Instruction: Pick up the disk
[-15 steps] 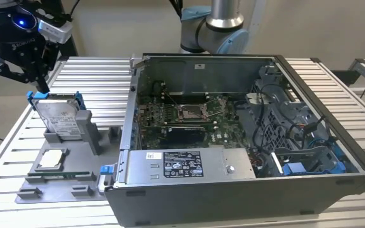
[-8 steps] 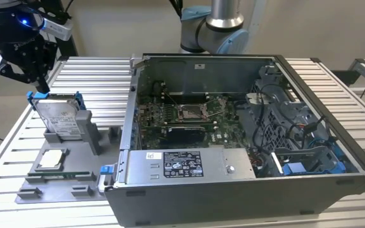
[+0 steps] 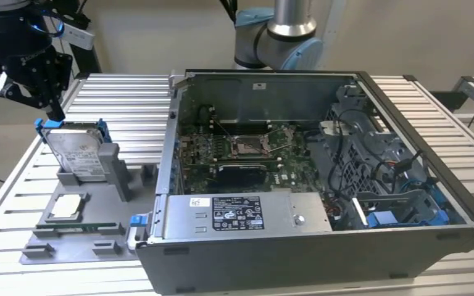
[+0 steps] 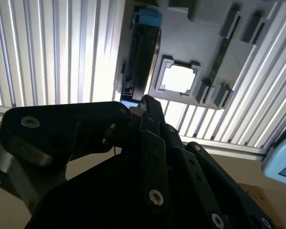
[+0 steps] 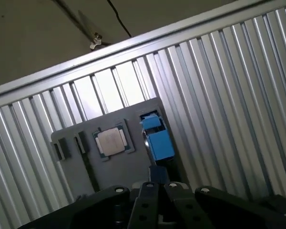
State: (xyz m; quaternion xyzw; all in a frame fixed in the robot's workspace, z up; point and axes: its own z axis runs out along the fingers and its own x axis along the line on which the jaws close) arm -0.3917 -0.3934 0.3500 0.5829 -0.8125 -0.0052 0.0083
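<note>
The disk (image 3: 77,150) stands on edge in a slot of the grey holder plate (image 3: 97,237), near the exterior view's left. It is silver-grey with a white label and sits in a blue bracket. My gripper (image 3: 56,115) hangs just above the disk's upper far corner, very close to the blue bracket, holding nothing. In the second wrist view the disk (image 4: 140,55) appears edge-on just beyond the gripper (image 4: 144,101). In the first wrist view the bracket's blue top marks the disk (image 5: 158,139), directly beyond the gripper (image 5: 158,177).
A small square silver chip (image 3: 66,205) and a memory stick (image 3: 76,227) lie on the holder plate beside the disk. An open computer case (image 3: 303,185) stands at the exterior view's right. The arm's base (image 3: 291,31) rises behind it. The table top (image 3: 126,102) is ribbed aluminium.
</note>
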